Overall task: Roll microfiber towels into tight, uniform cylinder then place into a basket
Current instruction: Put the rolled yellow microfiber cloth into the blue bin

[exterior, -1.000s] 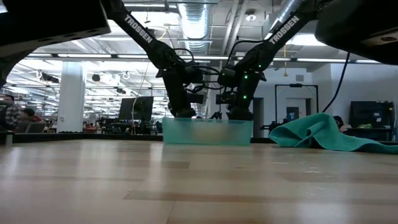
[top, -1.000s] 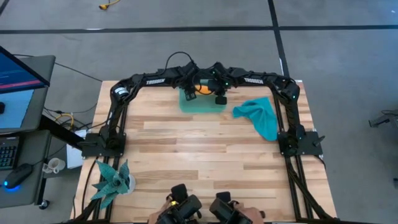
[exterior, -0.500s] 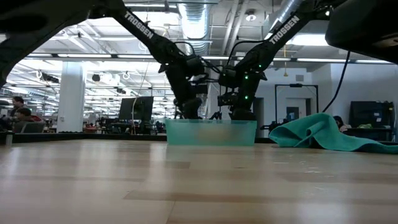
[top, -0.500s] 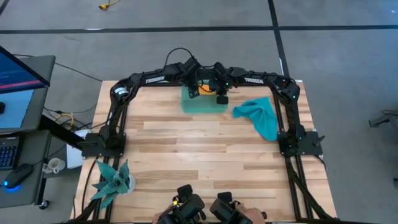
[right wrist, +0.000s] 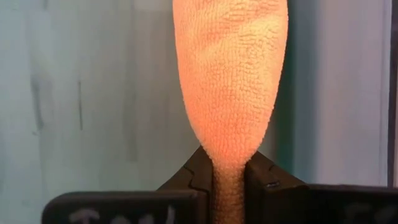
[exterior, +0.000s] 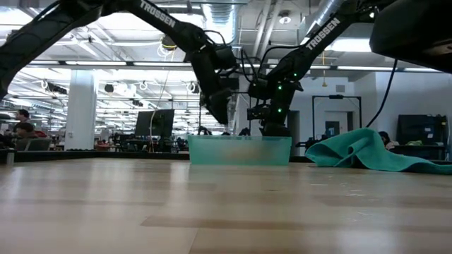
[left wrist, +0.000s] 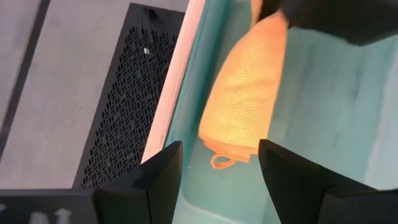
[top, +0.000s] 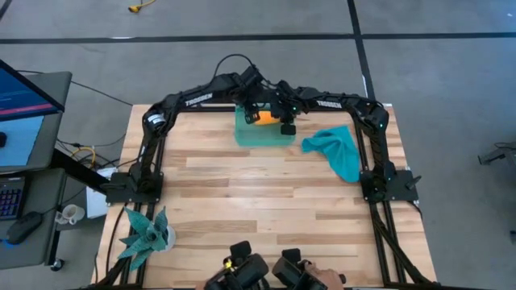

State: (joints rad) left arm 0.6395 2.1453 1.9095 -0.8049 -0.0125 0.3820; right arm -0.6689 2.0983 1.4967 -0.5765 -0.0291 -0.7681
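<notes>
Since the earlier frame, the left gripper point(top: 252, 95) had risen out of the basket point(top: 246, 137) and hung above its far-left part, with the jaws spread wide and holding nothing. The right gripper point(right wrist: 227, 180) stayed low in the basket, its jaws closed down on one thin end of the orange towel point(left wrist: 245, 93).

This towel was already rolled into a cylinder and lay inside the basket, along the wall nearest the far edge of the tabletop point(top: 266, 193). I judged that the right jaws pinched the end so that the roll would not open while it settled against the wall. The left jaws, being free, no longer needed to guide it.

The basket stood at the middle of the far edge. The teal towel point(top: 339, 149) lay crumpled and not rolled, just beside the basket toward the right edge, close to the right arm's base. A spiky plant point(top: 145, 232) stood at the near-left corner, well apart from everything.

The whole middle of the tabletop was bare wood, so there seemed to be enough room to spread and roll the second towel there.
</notes>
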